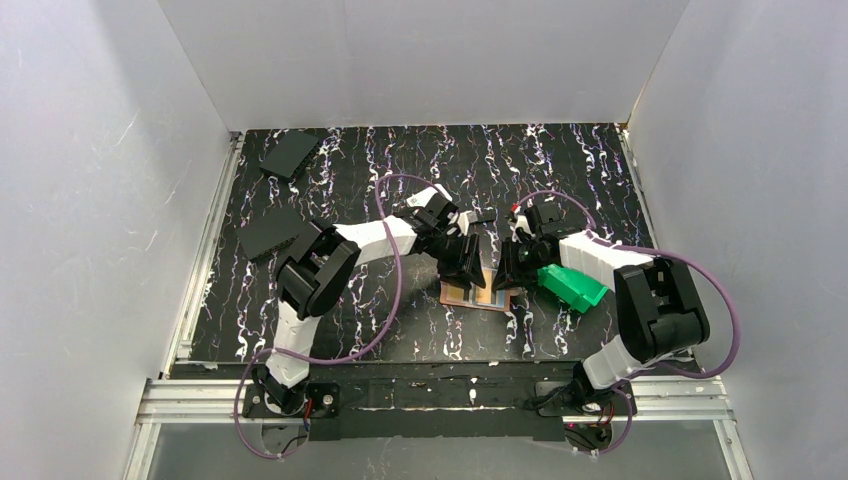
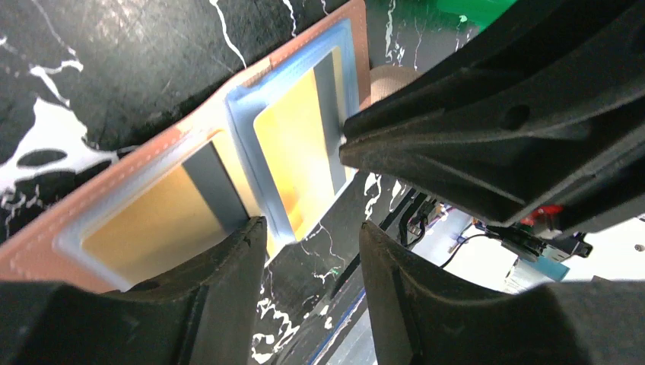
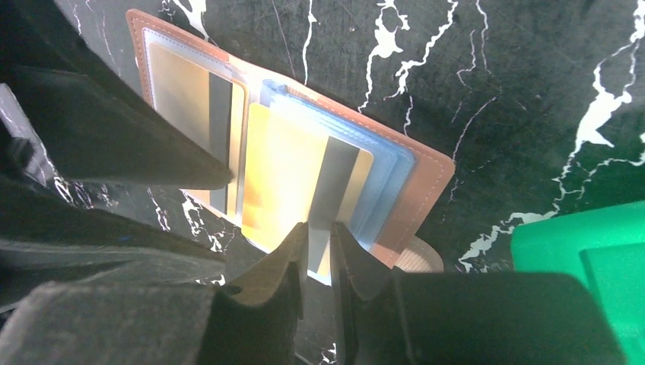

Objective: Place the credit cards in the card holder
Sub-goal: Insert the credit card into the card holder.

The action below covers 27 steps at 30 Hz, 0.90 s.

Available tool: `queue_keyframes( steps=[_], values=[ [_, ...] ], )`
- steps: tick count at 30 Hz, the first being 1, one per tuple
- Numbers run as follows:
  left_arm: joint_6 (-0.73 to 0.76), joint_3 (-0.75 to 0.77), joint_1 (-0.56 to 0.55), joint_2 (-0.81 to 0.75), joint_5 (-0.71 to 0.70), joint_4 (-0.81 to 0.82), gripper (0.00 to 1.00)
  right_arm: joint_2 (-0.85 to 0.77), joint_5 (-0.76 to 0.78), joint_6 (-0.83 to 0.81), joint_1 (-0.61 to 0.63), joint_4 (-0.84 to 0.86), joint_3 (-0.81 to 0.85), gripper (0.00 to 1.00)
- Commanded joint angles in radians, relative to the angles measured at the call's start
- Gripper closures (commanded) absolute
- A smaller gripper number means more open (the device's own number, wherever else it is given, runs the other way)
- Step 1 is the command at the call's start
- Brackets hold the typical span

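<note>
The card holder point(image 1: 478, 293) lies open on the black marbled table, orange-brown leather point(image 3: 426, 182) outside and light-blue clear sleeves point(image 2: 239, 122) inside. A gold credit card point(image 3: 281, 175) with a grey stripe sits in the top sleeve, and a second one point(image 3: 182, 84) fills the other panel. My right gripper point(image 3: 320, 226) hovers at the near edge of the top card, its jaws a narrow slit apart with the card's stripe showing between them. At the holder's other side my left gripper point(image 2: 312, 224) stands open, the holder's edge and table between its fingers.
A green plastic bin point(image 1: 572, 285) sits just right of the holder, under my right arm. Two flat black pieces point(image 1: 290, 153) point(image 1: 272, 232) lie at the far left. The holder's round snap tab point(image 3: 422, 258) sticks out beside my right fingers.
</note>
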Motion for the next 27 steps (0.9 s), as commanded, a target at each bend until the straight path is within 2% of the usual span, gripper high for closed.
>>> queue_keyframes(
  steps=[1, 4, 6, 9, 13, 20, 27],
  values=[
    [0.059, 0.005, 0.002, -0.141, -0.051, -0.106, 0.52, -0.056, 0.051, -0.007, -0.005, -0.038, 0.028, 0.73],
    [0.064, 0.024, 0.001, -0.151, -0.039, -0.114, 0.55, -0.080, 0.055, -0.001, -0.020, -0.057, 0.020, 0.71],
    [0.036, 0.023, 0.002, -0.135, 0.006, -0.068, 0.63, -0.095, 0.037, 0.015, -0.039, -0.049, 0.008, 0.66],
    [-0.001, 0.038, 0.001, -0.088, 0.048, -0.025, 0.77, -0.109, -0.002, 0.046, -0.050, -0.020, -0.007, 0.64],
    [0.001, 0.066, -0.001, -0.035, 0.052, -0.020, 0.86, -0.102, -0.010, 0.066, -0.056, 0.001, -0.018, 0.64],
    [0.016, 0.072, 0.000, 0.011, 0.031, -0.032, 0.96, -0.071, -0.062, 0.075, -0.072, 0.032, -0.032, 0.61],
    [0.036, 0.058, 0.003, 0.041, -0.003, -0.045, 1.00, -0.059, -0.061, 0.068, -0.076, 0.033, -0.040, 0.58]
  ],
)
